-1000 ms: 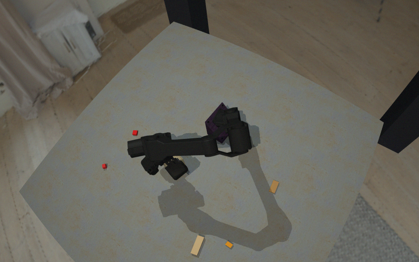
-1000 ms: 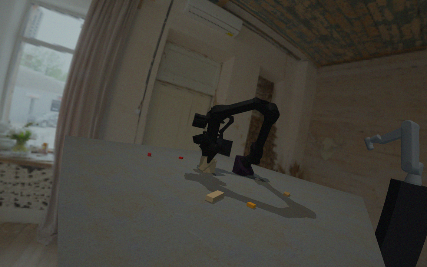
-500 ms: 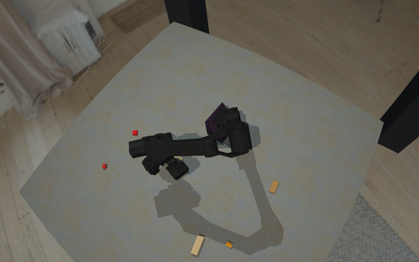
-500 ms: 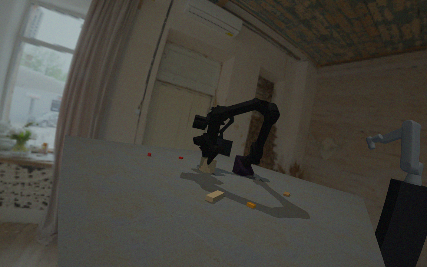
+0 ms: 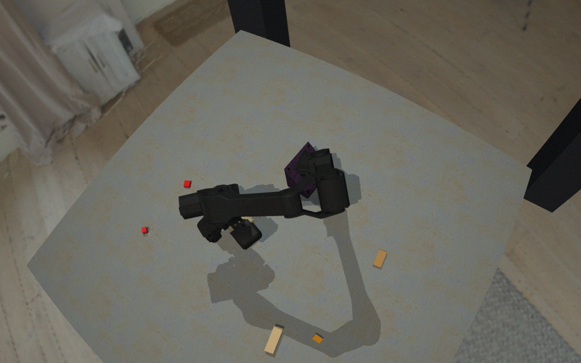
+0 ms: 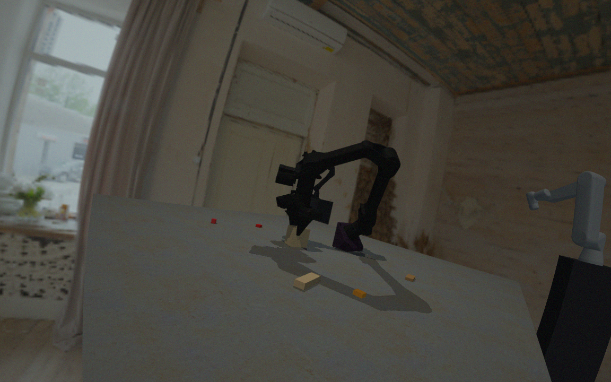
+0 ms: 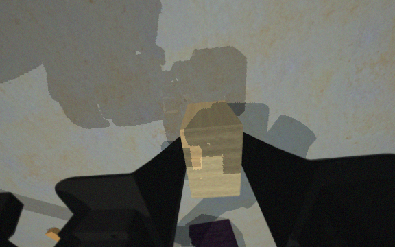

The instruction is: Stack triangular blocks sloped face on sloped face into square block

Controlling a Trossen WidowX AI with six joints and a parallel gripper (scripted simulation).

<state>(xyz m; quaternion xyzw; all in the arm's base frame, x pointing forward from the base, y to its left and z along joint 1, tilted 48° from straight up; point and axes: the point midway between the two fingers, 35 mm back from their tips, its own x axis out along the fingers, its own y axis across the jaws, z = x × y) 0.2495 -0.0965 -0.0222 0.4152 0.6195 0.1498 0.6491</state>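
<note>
My gripper (image 6: 300,232) (image 7: 210,136) is shut on a pale wooden triangular block (image 7: 214,185), its sides pressed by both fingers. In the exterior view, a pale squarish shape (image 6: 298,241) shows around and below the fingertips, low at the table; I cannot make out the seam between held block and lower block, or whether their sloped faces touch evenly. The wrist view hides the lower block behind the held one. In the top view the arm covers nearly everything there; only a pale sliver (image 5: 248,219) shows, and I cannot tell which block it is.
On the table (image 5: 306,90) (image 6: 179,304) lie a long pale block (image 5: 274,340) (image 6: 306,281), an orange block (image 5: 317,338) (image 6: 359,293), a tan block (image 5: 379,258) (image 6: 409,277) and two red cubes (image 5: 187,183) (image 5: 144,230) (image 6: 214,221) (image 6: 259,225). The purple arm base (image 5: 293,173) (image 6: 343,241) (image 7: 212,234) is near.
</note>
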